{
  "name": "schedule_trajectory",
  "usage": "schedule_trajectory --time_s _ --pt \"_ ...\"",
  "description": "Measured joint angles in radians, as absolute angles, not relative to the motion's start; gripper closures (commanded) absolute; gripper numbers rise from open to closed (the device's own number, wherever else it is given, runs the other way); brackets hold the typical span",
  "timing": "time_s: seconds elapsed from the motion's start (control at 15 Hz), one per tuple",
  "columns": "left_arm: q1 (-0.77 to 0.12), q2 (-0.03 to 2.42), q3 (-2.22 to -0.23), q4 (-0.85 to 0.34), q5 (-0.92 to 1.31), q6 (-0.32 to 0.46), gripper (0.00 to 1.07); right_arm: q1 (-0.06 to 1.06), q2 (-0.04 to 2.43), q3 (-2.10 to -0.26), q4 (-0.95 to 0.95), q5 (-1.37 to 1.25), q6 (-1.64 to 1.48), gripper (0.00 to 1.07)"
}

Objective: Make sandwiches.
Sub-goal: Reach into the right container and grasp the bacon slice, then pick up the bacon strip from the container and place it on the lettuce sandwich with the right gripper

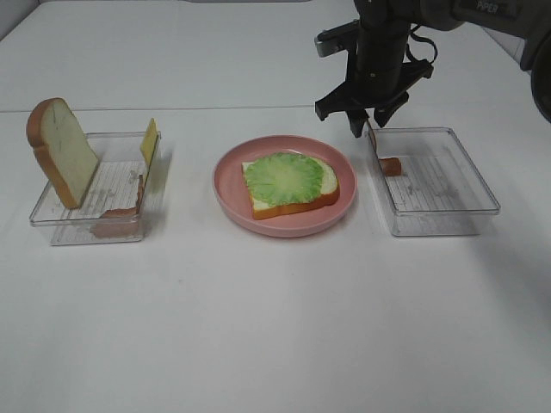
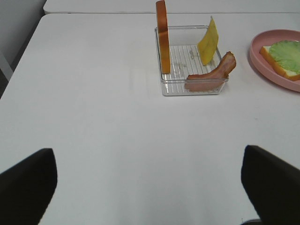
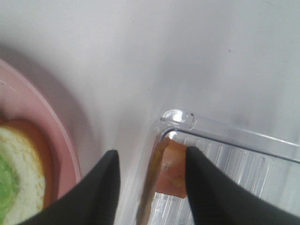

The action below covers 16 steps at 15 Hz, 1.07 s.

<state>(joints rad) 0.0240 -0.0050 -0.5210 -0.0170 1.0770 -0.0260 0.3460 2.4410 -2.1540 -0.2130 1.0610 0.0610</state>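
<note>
A white bread slice (image 1: 327, 185) topped with a round green lettuce leaf (image 1: 283, 178) lies on the pink plate (image 1: 284, 225). My right gripper (image 1: 368, 126) hangs over the far-left corner of the right clear tray (image 1: 448, 219). Its jaws are open and stand on either side of the tray wall and a brown bacon strip (image 3: 171, 171) that leans inside it (image 1: 390, 164). The left clear tray (image 1: 86, 231) holds an upright bread slice (image 1: 65, 151), a yellow cheese slice (image 1: 150, 142) and a bacon strip (image 1: 129, 206). My left gripper (image 2: 147, 154) is open and empty, well short of that tray (image 2: 192, 89).
The plate stands between the two trays. The white table's far edge runs behind them. The plate's rim (image 3: 56, 136) lies close to the right tray's corner. In the left wrist view the plate (image 2: 255, 56) is to the right of the left tray.
</note>
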Motion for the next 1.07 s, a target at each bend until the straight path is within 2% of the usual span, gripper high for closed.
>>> schedule_trajectory --time_s 0.07,0.13,0.6,1.07 --pt "0.024 -0.005 -0.521 -0.017 1.077 -0.026 0.07 0.346 2.441 -2.154 -0.213 1.061 0.061 0.91" --pt "0.024 -0.005 -0.521 -0.017 1.077 -0.026 0.07 0.346 2.441 -2.154 -0.213 1.061 0.061 1.07" --pt "0.024 -0.005 -0.521 -0.017 1.077 -0.026 0.07 0.346 2.420 -2.154 -0.223 1.110 0.038 1.07" --pt "0.024 -0.005 -0.521 -0.017 1.077 -0.026 0.07 0.346 2.199 -2.254 -0.161 1.208 -0.017 1.07"
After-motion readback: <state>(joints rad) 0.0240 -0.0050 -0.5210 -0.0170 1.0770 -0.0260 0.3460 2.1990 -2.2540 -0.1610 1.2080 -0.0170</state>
